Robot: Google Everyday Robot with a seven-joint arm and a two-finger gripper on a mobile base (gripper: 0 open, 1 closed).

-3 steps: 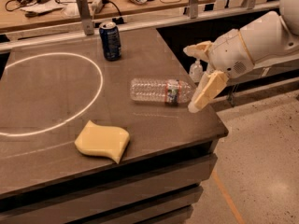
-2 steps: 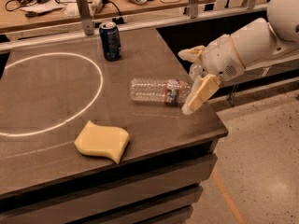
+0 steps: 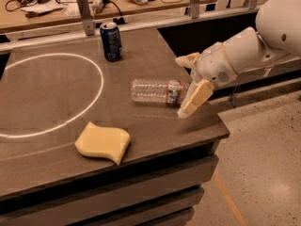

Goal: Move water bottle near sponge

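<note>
The water bottle (image 3: 153, 91) lies on its side on the dark table (image 3: 56, 93), right of the middle, with its label and cap end pointing right. The pale yellow sponge (image 3: 103, 142) lies near the table's front edge, down and to the left of the bottle. My gripper (image 3: 185, 85) reaches in from the right. It is open, with one cream finger behind the bottle's cap end and one finger (image 3: 195, 98) in front of it. The cap is hidden behind the near finger.
A dark blue soda can (image 3: 111, 41) stands at the back of the table. A white circle (image 3: 96, 93) is drawn on the table's left half. The table's right edge (image 3: 221, 126) is just under my gripper. A cluttered bench (image 3: 56, 4) stands behind.
My gripper has moved left and a little down, from beside the bottle's cap to straddling its cap end. The bottle, sponge and can have not moved.
</note>
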